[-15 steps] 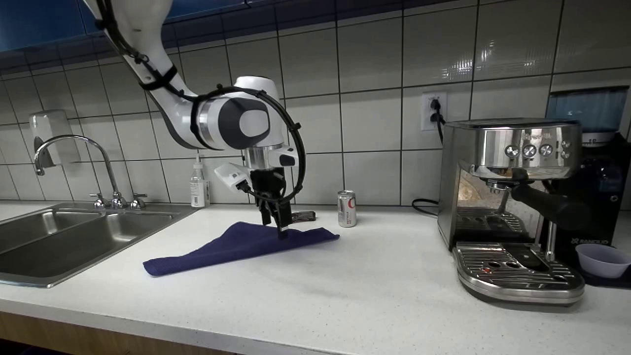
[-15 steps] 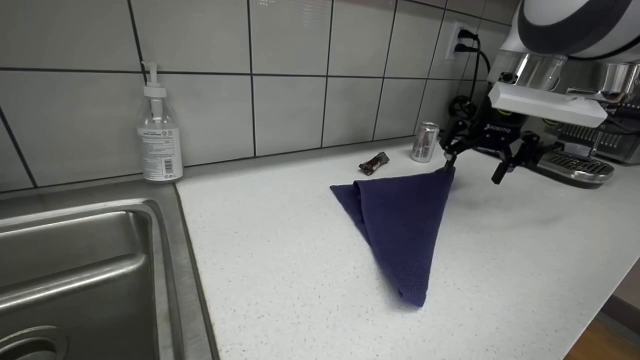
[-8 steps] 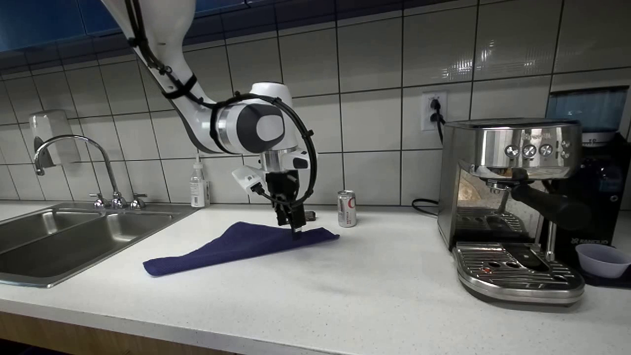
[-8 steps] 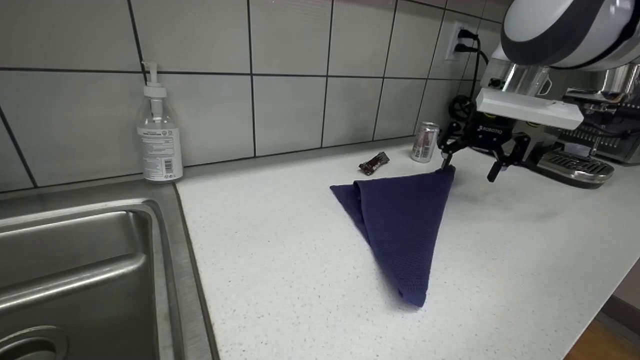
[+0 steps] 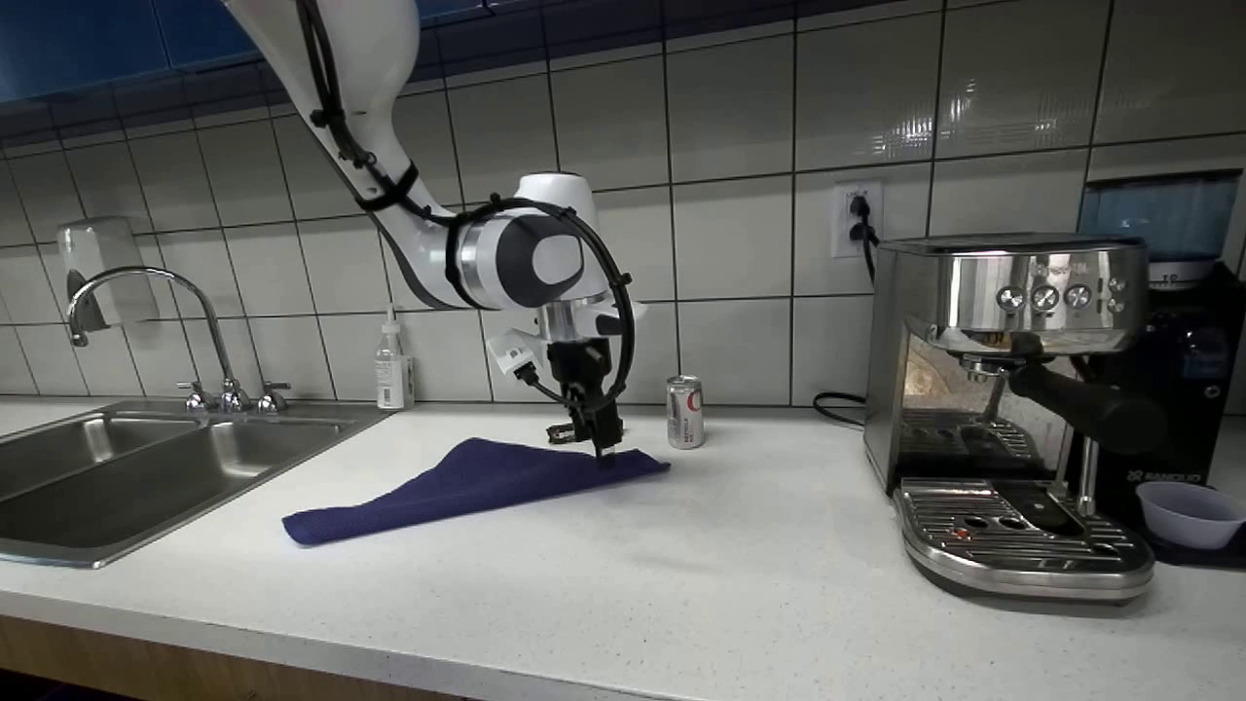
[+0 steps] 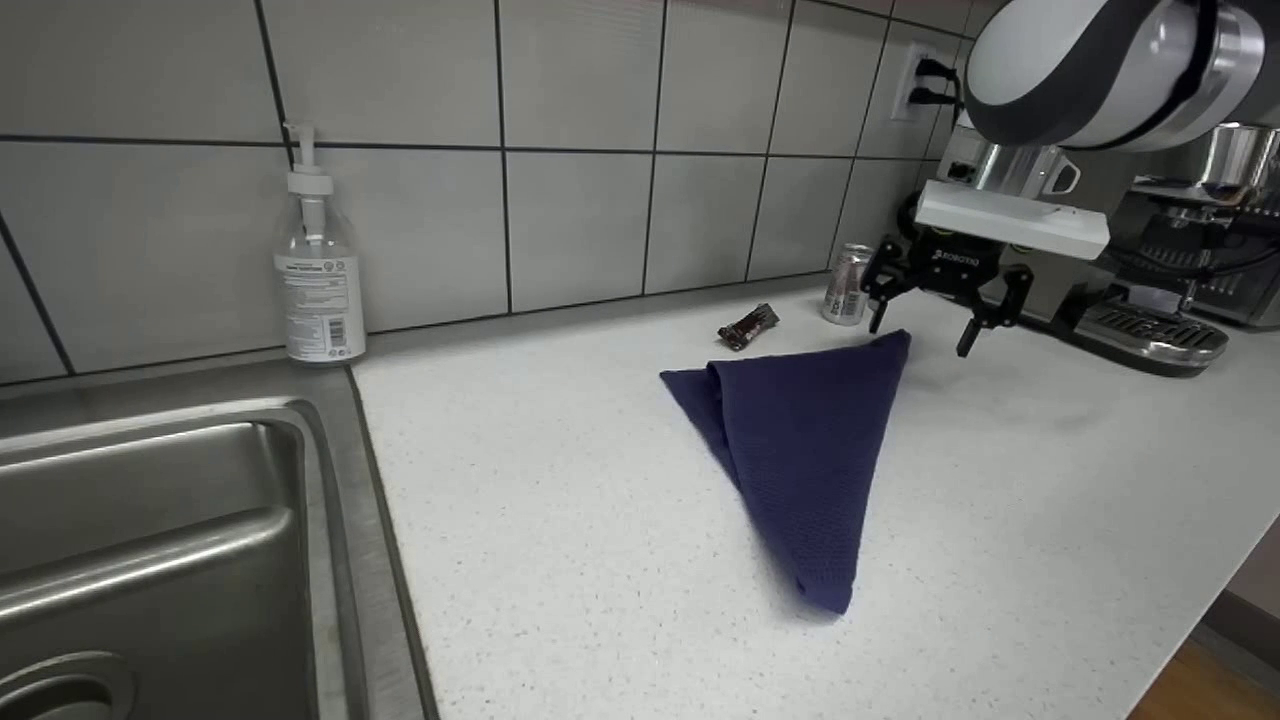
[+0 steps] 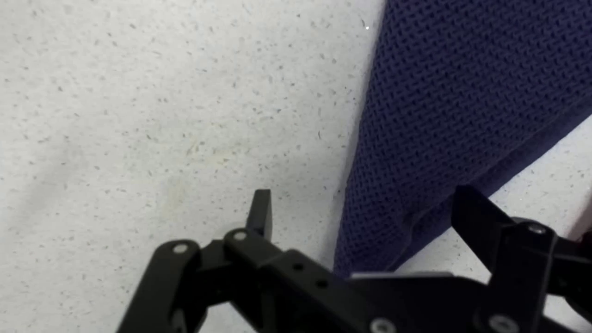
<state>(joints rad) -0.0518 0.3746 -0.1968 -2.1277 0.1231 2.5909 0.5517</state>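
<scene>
Changes since the earlier pictures: the gripper [image 6: 921, 340] has travelled farther from the sink [image 6: 365, 530], along the cloth [image 6: 800, 450]. In an exterior view it now overlaps the edge of the can [image 6: 845, 290], which previously showed clear of it. The cloth keeps the same outline and position in both exterior views; the can is likewise unmoved.

Jaws: spread well apart. In the wrist view the narrow end of the cloth shows between the two fingers [image 7: 481, 226]; neither one touches the fabric.

Location of cloth: on the counter [image 6: 550, 520], apart from the sink, folded to a tapering shape. The gripper is over the end farthest from the sink.

Containers, by position from the sink: the sink itself is divided in two, with a drain [image 6: 70, 665] visible in one half. The bottle [image 6: 322, 300] stands upright at the sink's rear corner; it is clear-walled with a pump top, and its fill level cannot be read. The packet [image 6: 748, 327] lies farther from the sink; its contents are hidden. The can stands upright farther out again, contents also hidden. Beyond the coffee machine [image 5: 973, 312], farthest from the sink, sits the bowl [image 5: 1192, 526]; its lower inside is out of sight.
</scene>
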